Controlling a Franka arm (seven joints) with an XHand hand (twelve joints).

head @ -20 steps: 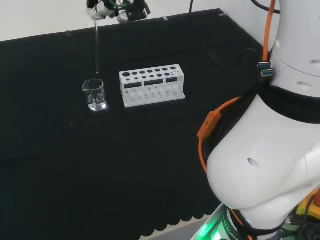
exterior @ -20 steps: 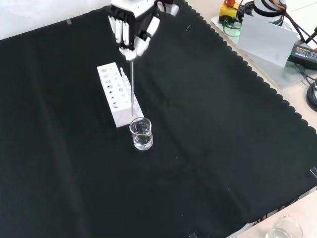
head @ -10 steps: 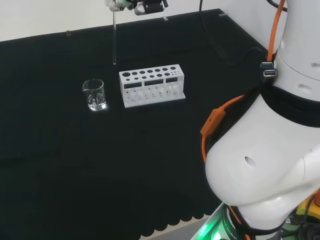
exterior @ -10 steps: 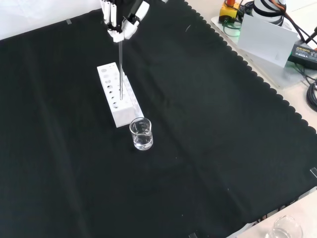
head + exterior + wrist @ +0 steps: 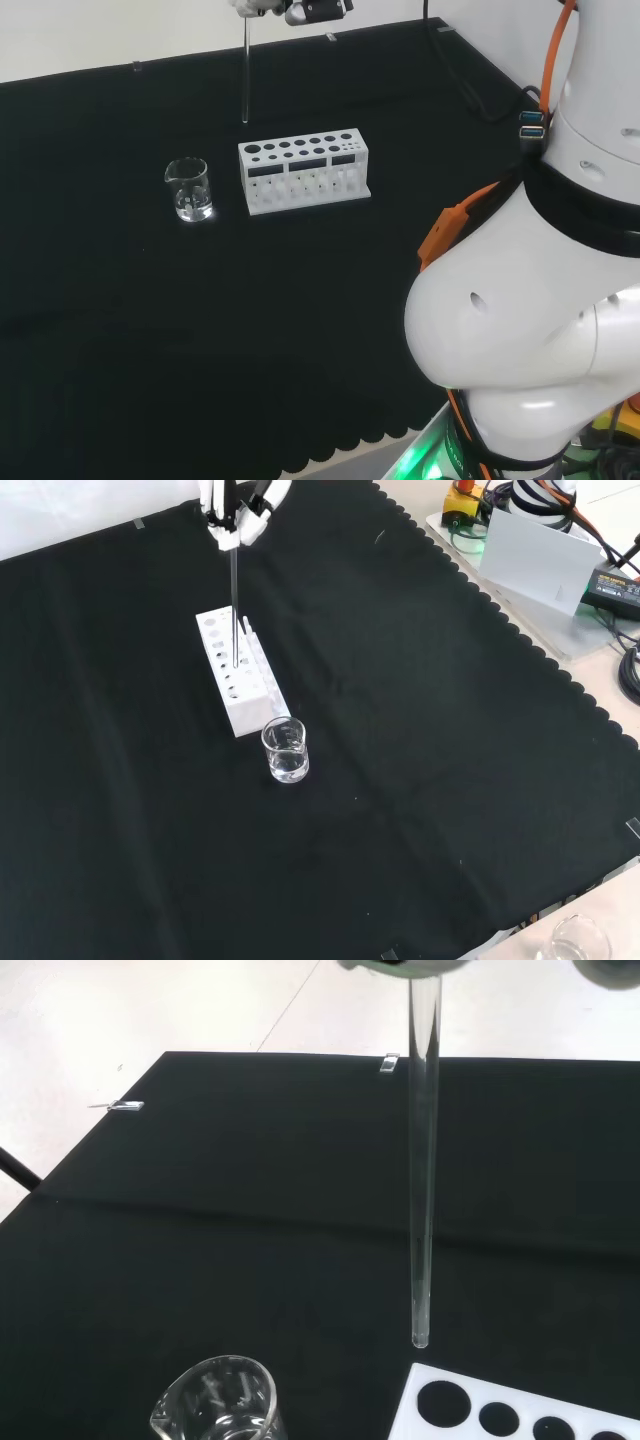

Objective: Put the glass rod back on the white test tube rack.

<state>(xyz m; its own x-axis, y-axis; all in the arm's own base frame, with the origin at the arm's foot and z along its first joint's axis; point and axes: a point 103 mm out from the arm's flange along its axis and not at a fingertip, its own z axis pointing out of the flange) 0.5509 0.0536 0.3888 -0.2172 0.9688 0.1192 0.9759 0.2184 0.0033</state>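
Hand [image 5: 238, 508] pinching upright glass rod [image 5: 234, 610] above white rack [image 5: 240, 672].

Big glossy white arm links [image 5: 530, 330] fill the right of the head view, rounded like shells, split by a black band. An orange cable [image 5: 548, 45] and black cables run along them. The robot hand [image 5: 240, 505], top centre of the front view, is white with black parts.
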